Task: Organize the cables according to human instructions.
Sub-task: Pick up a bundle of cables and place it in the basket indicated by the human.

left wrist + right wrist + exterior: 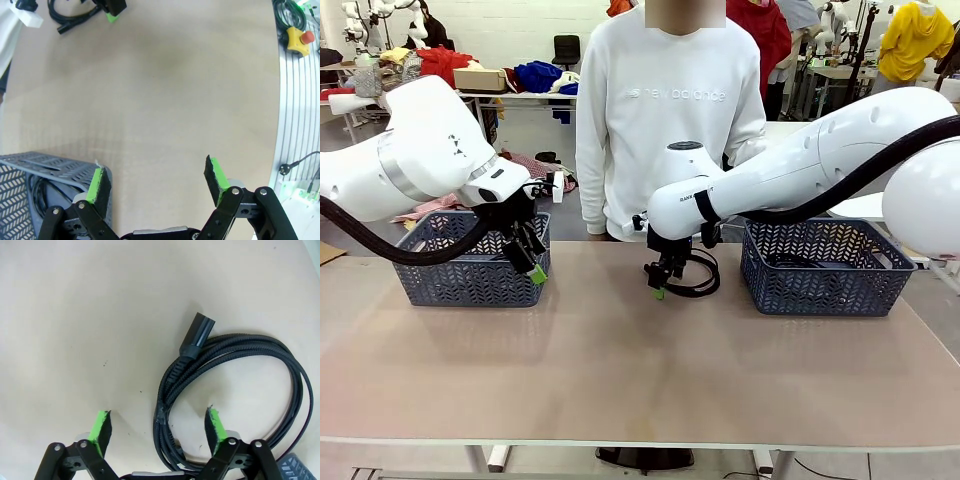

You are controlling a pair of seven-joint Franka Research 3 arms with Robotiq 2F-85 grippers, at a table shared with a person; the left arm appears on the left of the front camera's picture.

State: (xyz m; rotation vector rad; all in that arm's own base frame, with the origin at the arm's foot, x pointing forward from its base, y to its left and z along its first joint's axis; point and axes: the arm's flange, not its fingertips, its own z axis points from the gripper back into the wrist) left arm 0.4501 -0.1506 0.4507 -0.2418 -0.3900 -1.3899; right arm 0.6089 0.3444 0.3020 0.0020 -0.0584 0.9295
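A black coiled cable [706, 287] lies on the table at the far middle, in front of the person. My right gripper [660, 287] hangs over its left side. In the right wrist view the right gripper [157, 427] is open, and the cable [240, 347] runs its bundled strands between the green pads, nearer the right pad [212, 426]; its plug points up and away. My left gripper [533, 264] is open with nothing in it, by the front right corner of the left basket [460, 280]. Another cable [40, 192] lies inside that basket [45, 167], beside the left gripper [156, 179].
A second blue-grey basket [820, 290] stands at the right with a black cable [800, 262] inside. A person in a white sweater [665, 110] stands at the far edge. A red stop button [299, 39] sits on the metal rail by the table's edge.
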